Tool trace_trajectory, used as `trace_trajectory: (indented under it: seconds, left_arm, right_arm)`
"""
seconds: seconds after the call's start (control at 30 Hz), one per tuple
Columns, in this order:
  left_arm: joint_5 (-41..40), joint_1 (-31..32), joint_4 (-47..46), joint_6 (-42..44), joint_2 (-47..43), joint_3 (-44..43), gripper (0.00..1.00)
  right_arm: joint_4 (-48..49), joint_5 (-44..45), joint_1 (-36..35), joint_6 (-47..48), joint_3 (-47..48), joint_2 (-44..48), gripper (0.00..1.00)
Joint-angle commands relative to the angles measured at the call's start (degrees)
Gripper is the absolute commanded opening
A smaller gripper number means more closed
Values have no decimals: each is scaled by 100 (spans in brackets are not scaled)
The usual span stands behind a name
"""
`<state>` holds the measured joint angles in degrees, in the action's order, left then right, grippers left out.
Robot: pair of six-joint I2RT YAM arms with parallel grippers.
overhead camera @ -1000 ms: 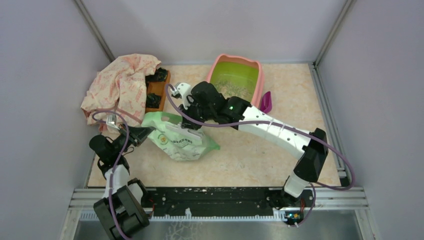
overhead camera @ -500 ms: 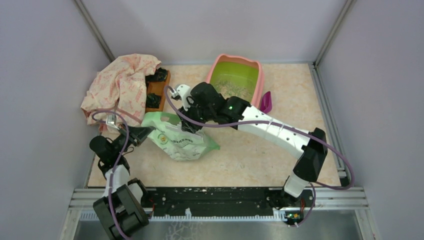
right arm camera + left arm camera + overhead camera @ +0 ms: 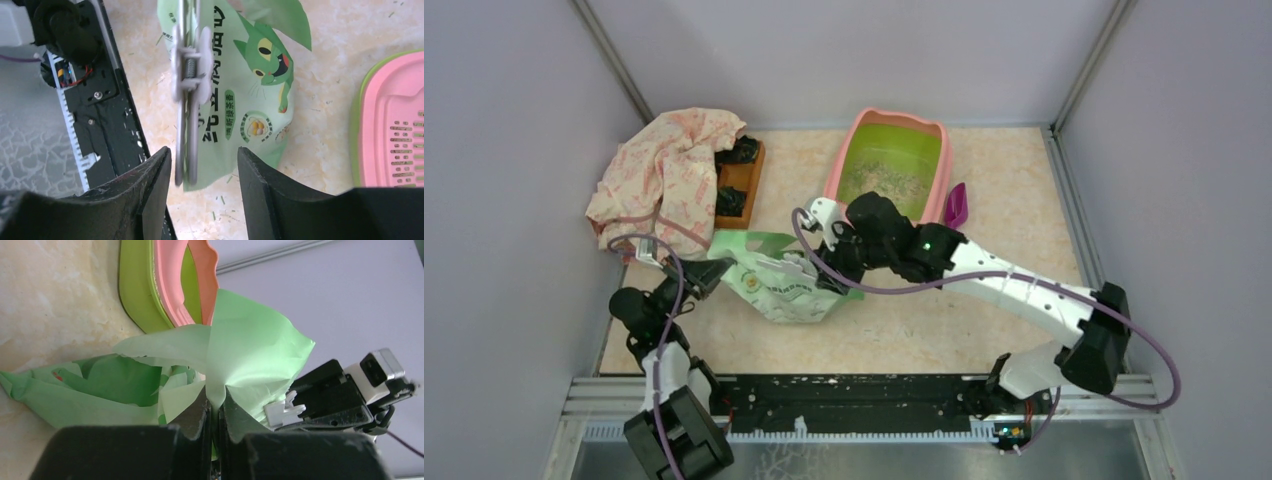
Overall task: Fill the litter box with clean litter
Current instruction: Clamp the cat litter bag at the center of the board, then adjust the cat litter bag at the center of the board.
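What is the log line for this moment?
left gripper: shut on litter bag | right gripper: open around bag clip | litter box: some litter inside

Over to litter box (image 3: 944, 165) now: rect. plastic tray, rounded pink rim, lime-green inside. Sits flat, open side up, at back-centre of worktop (image 3: 984, 300), turned a touch off square. Shows slotted pink ledge in right wrist view. Inside, clean litter (image 3: 887, 182): pale beige granules, thin patchy scatter, bunched twd middle, green floor showing round it. Nowhere near full.
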<state>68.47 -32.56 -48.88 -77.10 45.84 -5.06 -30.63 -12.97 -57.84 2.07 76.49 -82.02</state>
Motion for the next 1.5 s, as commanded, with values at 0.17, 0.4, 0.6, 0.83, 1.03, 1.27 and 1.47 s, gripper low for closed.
trace_trajectory:
  seconds: [0.17,0.4,0.6,0.83,1.03,1.27,1.47]
  left_arm:
    - [221,331,822,396,-533,233,13]
    - [306,757,590,126,-924,433,13]
    - [262,1012,-2435,-2070,-774,771,17]
    - [143,1324,-3680,-3209,-892,1006,17]
    - [155,1512,-4514,-3873,-1117,1634,13]
    - [377,1728,-4257,-3531,-1331,1763,11]
    - [560,1897,-3499,-2901,-1468,1771,10]
  right_arm:
    - [1463,-576,19,404,-1731,1546,53]
    - [2782,-145,-79,47,-3137,2205,54]
    - [3950,52,-106,-476,-4207,3056,55]
    - [3135,-374,-106,-25,-3540,3450,58]
    - [2588,-433,-104,134,-2793,2989,54]
    - [2485,-767,-104,772,-2480,2464,56]
    - [2512,-539,-109,993,-2397,2358,57]
